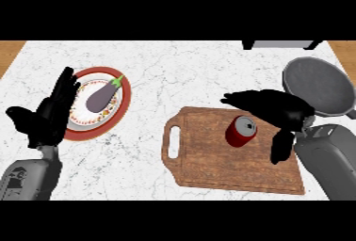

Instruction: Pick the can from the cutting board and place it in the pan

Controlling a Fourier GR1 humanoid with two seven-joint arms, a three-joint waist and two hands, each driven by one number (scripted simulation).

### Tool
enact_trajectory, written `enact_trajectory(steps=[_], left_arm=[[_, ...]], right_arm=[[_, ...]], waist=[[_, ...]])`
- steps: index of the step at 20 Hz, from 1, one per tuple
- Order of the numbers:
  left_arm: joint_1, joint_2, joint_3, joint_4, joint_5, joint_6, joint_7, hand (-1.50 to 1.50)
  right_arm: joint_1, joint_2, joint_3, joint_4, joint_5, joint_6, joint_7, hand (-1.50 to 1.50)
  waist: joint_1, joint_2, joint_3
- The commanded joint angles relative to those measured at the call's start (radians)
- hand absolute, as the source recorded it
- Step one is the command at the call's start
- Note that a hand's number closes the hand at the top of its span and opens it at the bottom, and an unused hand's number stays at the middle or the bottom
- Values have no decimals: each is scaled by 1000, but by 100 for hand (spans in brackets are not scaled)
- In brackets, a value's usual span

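Observation:
A red can (241, 132) with a silver top stands upright on the wooden cutting board (215, 164), toward its right half. My right hand (278, 110) hovers just right of and behind the can, fingers spread toward the left above it and thumb hanging down at the can's right; the hand is open and holds nothing. The dark grey pan (319, 84) lies at the right edge of the counter, behind the right hand. My left hand (49, 115) rests open at the left, fingers up, beside a plate.
A red-rimmed plate (87, 134) with a purple eggplant (103, 95) on it sits at the left, touching the view of my left hand. A grey appliance (281, 44) shows at the back right edge. The counter is white marble.

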Motion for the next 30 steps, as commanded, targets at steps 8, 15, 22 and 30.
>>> enact_trajectory(steps=[8,15,22,30], left_arm=[[-26,-2,43,39,0,-50,-15,0],[-10,-78,-3,-31,-63,23,19,0],[-42,-48,33,1,-55,-7,32,0],[-39,-55,49,11,-50,-33,33,0]], right_arm=[[-31,87,38,159,186,-46,-76,-150],[25,126,43,153,247,-30,-97,-150],[23,97,101,234,297,-94,-297,150],[-10,84,31,261,367,-110,-400,150]], waist=[[2,2,0],[-1,0,0],[1,2,0],[-1,0,0]])
